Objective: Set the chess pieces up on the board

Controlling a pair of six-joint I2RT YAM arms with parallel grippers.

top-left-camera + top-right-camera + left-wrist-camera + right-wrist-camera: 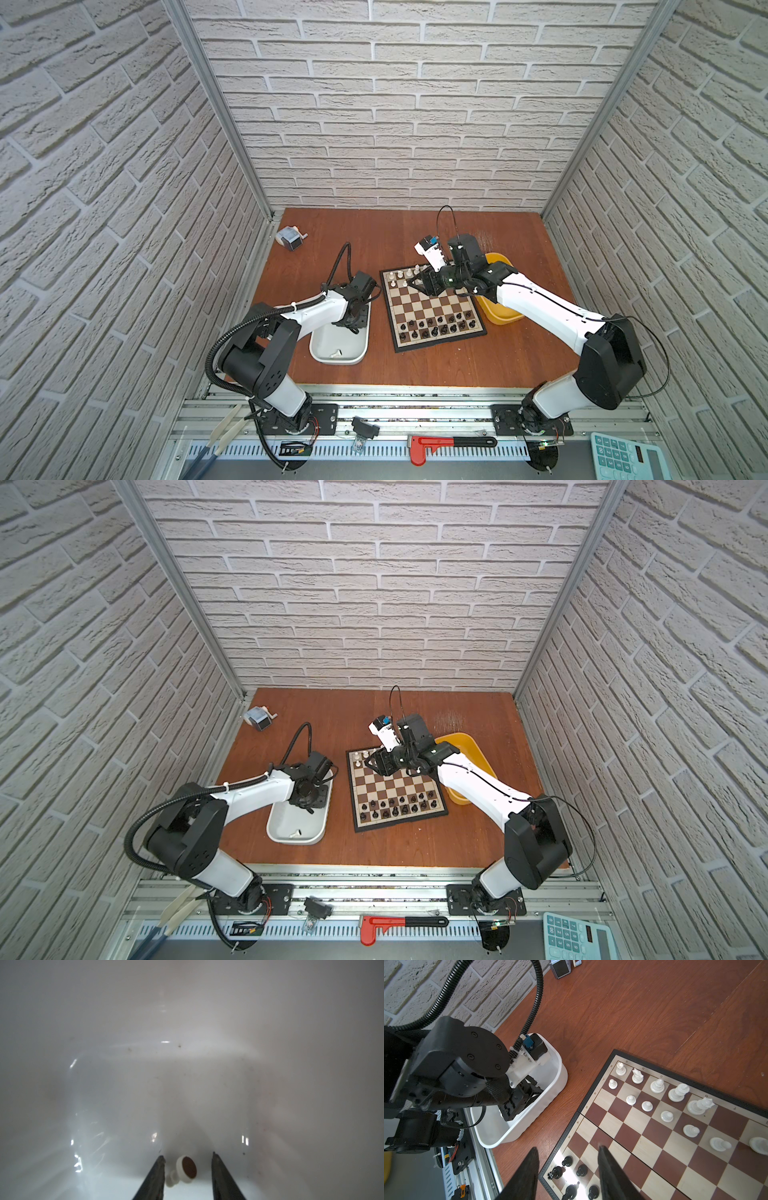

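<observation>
On the left of the tabletop (415, 368), the left arm (316, 309) was positioned inside the white tub (337, 362). The left jaws were seen parted around a white pawn (187, 1168) that lay on its side on the tub floor, its brown-padded base turned toward the wrist camera, and no grip on it could be made out. A second white piece (335, 354) lay at the near end of the same tub. At the centre, the board (432, 308) was found partly set. Its two near ranks were occupied by black chessmen (434, 331) and appeared full, though the count could not be confirmed at this size. On the far side, six white back-rank pieces (678, 1092) and a line of white pawns (646, 1106) were stood upright, with a bare square along the back rank. The right jaws, carried by the right arm (536, 301), were held open and empty above the far half of the board. On the right, the yellow tub (498, 316) was largely hidden behind that arm, so its contents could not be told. The task was judged well past its midpoint, with the last white pieces yet to be lifted out and placed.
</observation>
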